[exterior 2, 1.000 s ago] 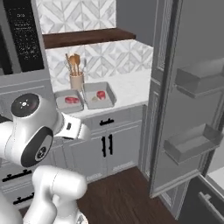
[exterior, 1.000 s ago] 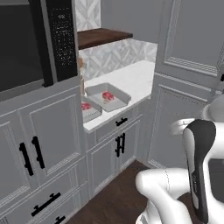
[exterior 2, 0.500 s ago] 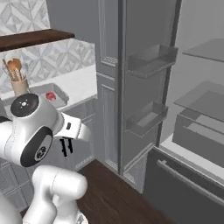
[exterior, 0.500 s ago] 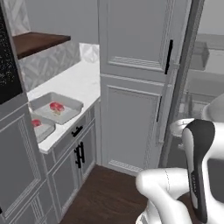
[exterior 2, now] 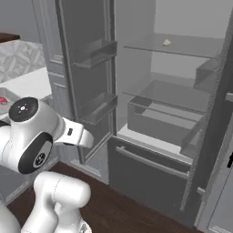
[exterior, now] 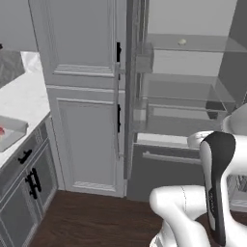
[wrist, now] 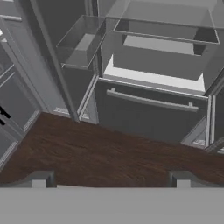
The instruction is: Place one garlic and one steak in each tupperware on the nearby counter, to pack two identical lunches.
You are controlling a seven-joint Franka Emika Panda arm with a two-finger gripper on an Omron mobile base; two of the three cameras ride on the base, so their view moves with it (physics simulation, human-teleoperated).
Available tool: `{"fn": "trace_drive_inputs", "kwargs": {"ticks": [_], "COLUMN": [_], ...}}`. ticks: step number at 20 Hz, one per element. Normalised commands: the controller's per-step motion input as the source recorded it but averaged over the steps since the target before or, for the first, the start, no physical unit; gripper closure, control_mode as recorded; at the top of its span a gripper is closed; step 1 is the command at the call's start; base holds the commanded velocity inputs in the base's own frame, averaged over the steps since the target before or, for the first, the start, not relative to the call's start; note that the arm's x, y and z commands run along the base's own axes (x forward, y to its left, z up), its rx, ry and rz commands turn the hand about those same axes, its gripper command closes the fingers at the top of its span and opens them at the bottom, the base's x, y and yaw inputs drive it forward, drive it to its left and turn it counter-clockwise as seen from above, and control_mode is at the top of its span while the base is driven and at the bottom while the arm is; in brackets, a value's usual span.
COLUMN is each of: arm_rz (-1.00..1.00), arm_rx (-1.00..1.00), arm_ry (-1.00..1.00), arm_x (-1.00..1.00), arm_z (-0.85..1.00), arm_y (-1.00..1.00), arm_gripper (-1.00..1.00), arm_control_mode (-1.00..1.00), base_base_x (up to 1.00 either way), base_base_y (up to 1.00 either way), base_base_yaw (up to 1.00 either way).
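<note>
One garlic (exterior 2: pixel 167 43) near fridge shelf (exterior 2: pixel 182 45) edge.

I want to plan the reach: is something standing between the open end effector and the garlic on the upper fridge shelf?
Nothing visible blocks it. The fridge is open, and the garlic lies alone on the glass shelf.

Floor (wrist: pixel 109 153): dark brown wood planks, visible grain, low sheen. Fridge shelves (exterior 2: pixel 182 45): clear glass-like panels, smooth, semi-transparent. Fridge door bins (exterior 2: pixel 93 48): translucent grey plastic look, smooth. Lower fridge drawer front (wrist: pixel 148 118): dark grey, matt, with a pale metal-looking bar handle (wrist: pixel 151 100). Tall cabinet doors (exterior: pixel 82 140): grey painted panels, matt, smooth; handles black, matt. Tabletop (exterior: pixel 21 96): white stone, faintly veined, smooth. Tupperware (exterior: pixel 10 131): grey, matt, plastic look. Garlic (exterior 2: pixel 167 43): pale cream, dull skin.
</note>
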Motion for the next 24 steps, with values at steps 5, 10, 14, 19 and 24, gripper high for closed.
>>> {"fn": "trace_drive_inputs", "kwargs": {"ticks": [5,10,14,19,24], "arm_rz": [0.00,0.00,0.00,0.00,0.00], "arm_rx": [0.00,0.00,0.00,0.00,0.00], "arm_ry": [0.00,0.00,0.00,0.00,0.00], "arm_x": [0.00,0.00,0.00,0.00,0.00], "arm_z": [0.00,0.00,0.00,0.00,0.00], "arm_y": [0.00,0.00,0.00,0.00,0.00], "arm_gripper": [-1.00,-1.00,-1.00,-1.00,-1.00], "arm_control_mode": [1.00,1.00,1.00,1.00,1.00], "base_base_x": [-0.06,0.14,0.35,0.44,0.62], "base_base_y": [-0.88,-0.12,0.57,0.43,0.00], "base_base_yaw": [-0.27,-0.27,-0.38,-0.21,0.03]}}
